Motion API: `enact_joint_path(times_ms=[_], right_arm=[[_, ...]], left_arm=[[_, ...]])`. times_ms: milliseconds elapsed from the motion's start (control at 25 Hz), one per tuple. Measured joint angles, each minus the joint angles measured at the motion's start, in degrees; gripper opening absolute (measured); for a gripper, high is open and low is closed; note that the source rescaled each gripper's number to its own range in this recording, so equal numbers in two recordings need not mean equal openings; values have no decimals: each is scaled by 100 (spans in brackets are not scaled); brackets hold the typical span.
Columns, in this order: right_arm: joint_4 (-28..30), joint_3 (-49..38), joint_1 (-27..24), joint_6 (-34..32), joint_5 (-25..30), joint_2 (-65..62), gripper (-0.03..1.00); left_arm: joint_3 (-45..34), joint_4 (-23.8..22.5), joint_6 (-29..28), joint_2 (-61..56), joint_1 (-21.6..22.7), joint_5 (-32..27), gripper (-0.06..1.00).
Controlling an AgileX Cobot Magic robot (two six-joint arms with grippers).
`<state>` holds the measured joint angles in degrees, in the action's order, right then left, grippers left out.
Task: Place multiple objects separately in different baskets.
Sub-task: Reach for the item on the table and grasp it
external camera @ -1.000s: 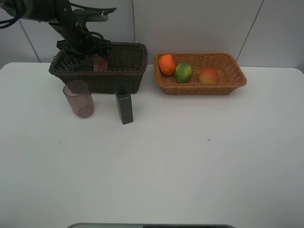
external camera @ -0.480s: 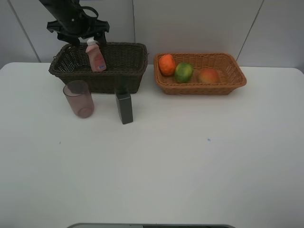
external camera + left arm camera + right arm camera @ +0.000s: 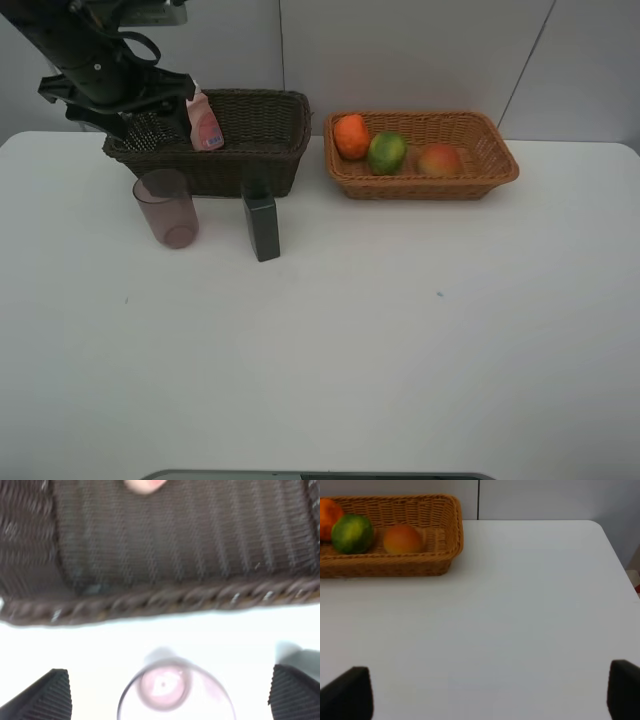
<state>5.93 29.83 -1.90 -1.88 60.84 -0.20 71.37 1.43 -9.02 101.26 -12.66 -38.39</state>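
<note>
The L gripper is wide open w/ nothing in it. A sec ago it was down inside the dark basket w/ the pink bottle. Then it let go & went up. Now it has moved off to the left end of that basket, and its wrist cam looks down at the tumbler just in front of the basket. The pink bottle is on its own now, standing up in the left part of the dark basket. So that one is done. I think the tumbler is next, since the open fingers sit on both sides of it, but high above.

Count, L to R:
- baskets: 2, side by side at the back of the table.
- dark basket: 1 thing, the pink bottle.
- on the table, in front of the dark basket: 2 things, the tumbler & the dark green bottle. Both stand up, near each other, not touching.
- tan basket: 3 fruits, the orange, the green fruit, the peach. Orange & green fruit touch; the peach sits a bit apart.

So 6 things in all: 4 are in, 2 still to go.

The R gripper is open too, holding nothing, over bare table to the right of the tan basket.
</note>
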Motion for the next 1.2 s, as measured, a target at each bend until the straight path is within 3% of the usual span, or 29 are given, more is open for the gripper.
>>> enact_joint_path(times_ms=[360, 480, 1200], right_arm=[[5, 0, 0, 0, 0, 0, 96], [5, 0, 0, 0, 0, 0, 96], [5, 0, 0, 0, 0, 0, 96]], left_arm=[[-1280, -46, -111, -540, 283, 346, 100], [-1535, -46, -118, -540, 289, 721, 100], [-1644, 23, -347, 193, 289, 1543, 100]])
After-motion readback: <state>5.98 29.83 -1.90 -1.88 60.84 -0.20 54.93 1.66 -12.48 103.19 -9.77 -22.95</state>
